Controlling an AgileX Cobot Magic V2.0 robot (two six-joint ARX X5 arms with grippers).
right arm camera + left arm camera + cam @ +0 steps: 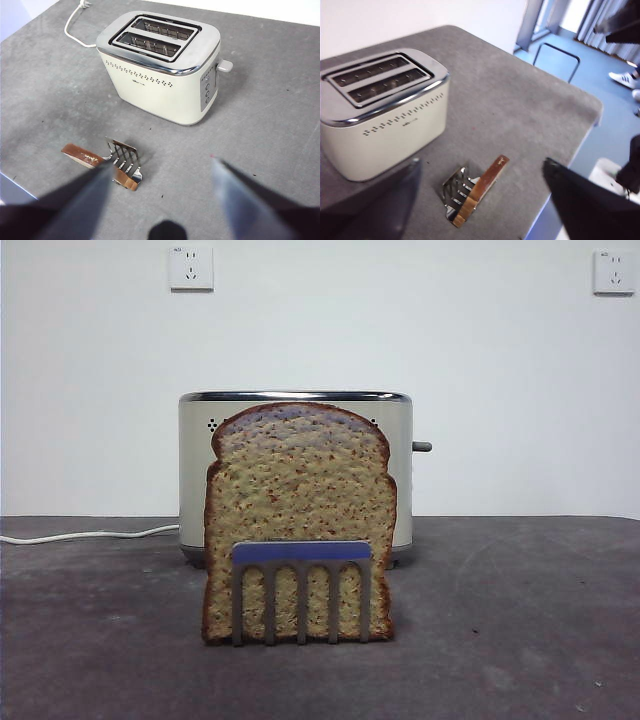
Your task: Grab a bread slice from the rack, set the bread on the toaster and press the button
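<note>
The slice of bread (298,510) stands upright in the rack (301,580), in front of the toaster (192,470). The button (422,447) sticks out of the toaster's right side. No gripper shows in the front view. In the left wrist view my left gripper (481,162) is open and empty, high above the rack (456,192) and the edge-on bread (487,180), with the toaster (385,125) beside them. In the right wrist view my right gripper (161,164) is open and empty, high above the rack (125,157), the bread (82,155), the toaster (160,90) and the button (225,65).
A white cord (90,534) runs left from the toaster along the grey table (520,630). Two white wall sockets (191,268) (613,272) sit high on the wall. The table's edge (585,120) lies close to the rack in the left wrist view.
</note>
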